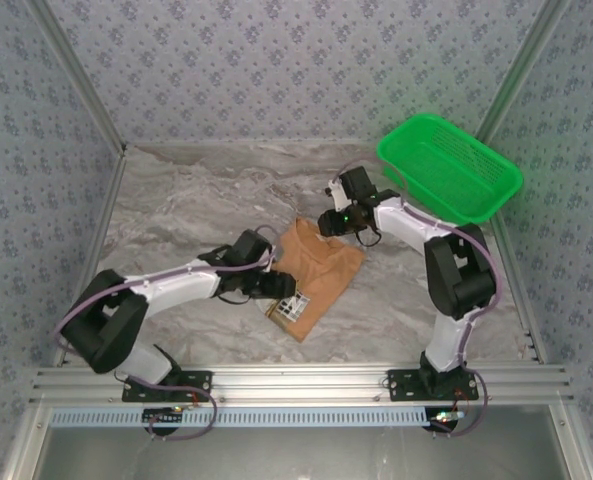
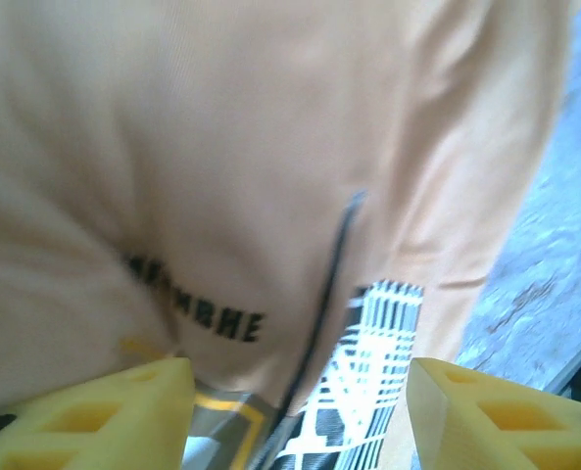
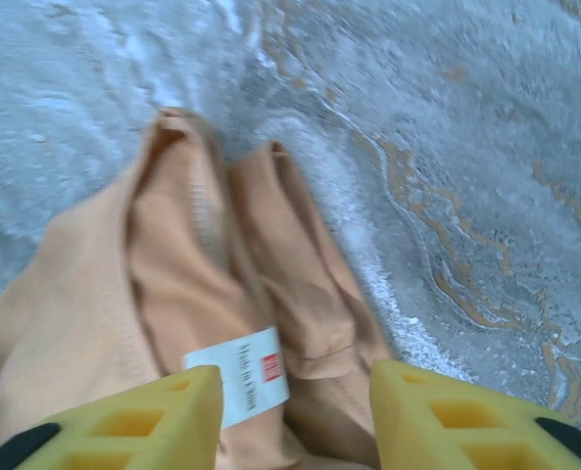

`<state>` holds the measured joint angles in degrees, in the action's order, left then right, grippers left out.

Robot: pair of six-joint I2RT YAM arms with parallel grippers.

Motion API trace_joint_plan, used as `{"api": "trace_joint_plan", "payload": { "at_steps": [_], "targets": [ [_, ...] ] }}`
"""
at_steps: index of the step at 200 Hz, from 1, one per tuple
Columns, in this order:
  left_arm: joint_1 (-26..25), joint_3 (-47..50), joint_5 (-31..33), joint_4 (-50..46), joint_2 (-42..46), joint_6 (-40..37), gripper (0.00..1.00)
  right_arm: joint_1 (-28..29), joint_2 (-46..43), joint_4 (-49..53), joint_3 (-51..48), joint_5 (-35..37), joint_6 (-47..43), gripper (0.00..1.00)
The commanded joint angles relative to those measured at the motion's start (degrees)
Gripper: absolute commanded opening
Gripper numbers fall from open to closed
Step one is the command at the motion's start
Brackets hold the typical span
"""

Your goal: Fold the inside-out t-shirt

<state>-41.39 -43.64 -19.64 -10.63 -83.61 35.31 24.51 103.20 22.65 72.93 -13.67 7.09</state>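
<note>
The inside-out t-shirt point(image 1: 318, 270) lies mostly flat in a broad orange-tan shape mid-table, with a black-and-white print point(image 1: 292, 305) showing at its near end. My left gripper point(image 1: 282, 288) hovers over that near end. In the left wrist view its yellow fingers point(image 2: 109, 411) stand wide apart above the t-shirt point(image 2: 270, 147) and the print point(image 2: 373, 382), so this gripper point(image 2: 300, 421) is open. My right gripper point(image 1: 324, 228) is at the far end. In the right wrist view the gripper point(image 3: 295, 421) is open, straddling folds of the t-shirt point(image 3: 172, 284) and the white neck label point(image 3: 239, 377).
A green mesh basket point(image 1: 454, 165) sits tilted at the back right corner. Grey marbled tabletop point(image 1: 196, 200) surrounds the shirt, bounded by patterned walls on three sides and a metal rail point(image 1: 296, 380) along the near edge.
</note>
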Motion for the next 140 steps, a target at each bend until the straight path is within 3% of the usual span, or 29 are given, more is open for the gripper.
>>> {"api": "trace_joint_plan", "payload": {
  "at_steps": [1, 25, 54, 93, 140],
  "targets": [
    [2.97, -5.79, 3.96, 2.7, 0.93, -6.33, 0.61, -0.65, -6.48, 0.8, -3.55, -1.54, -0.37, 0.48],
    [8.09, -14.56, -1.13, 0.4, -7.17, -9.87, 0.6, 0.54, -12.47, 1.76, -10.92, 0.32, 6.33, 0.48],
    [9.86, -23.67, -7.8, -0.46, -17.75, -14.7, 0.59, 0.65, -18.09, -2.61, -20.71, 0.22, 17.51, 0.45],
    [9.37, -32.71, -12.34, -0.97, -28.54, -15.6, 0.57, -0.24, -12.99, -5.84, -21.39, -0.54, 20.15, 0.41],
    [9.43, -37.41, -8.82, -5.69, -35.35, -16.24, 0.56, -4.37, -3.53, -5.14, -17.33, -1.93, 16.03, 0.36]
  ]
}}
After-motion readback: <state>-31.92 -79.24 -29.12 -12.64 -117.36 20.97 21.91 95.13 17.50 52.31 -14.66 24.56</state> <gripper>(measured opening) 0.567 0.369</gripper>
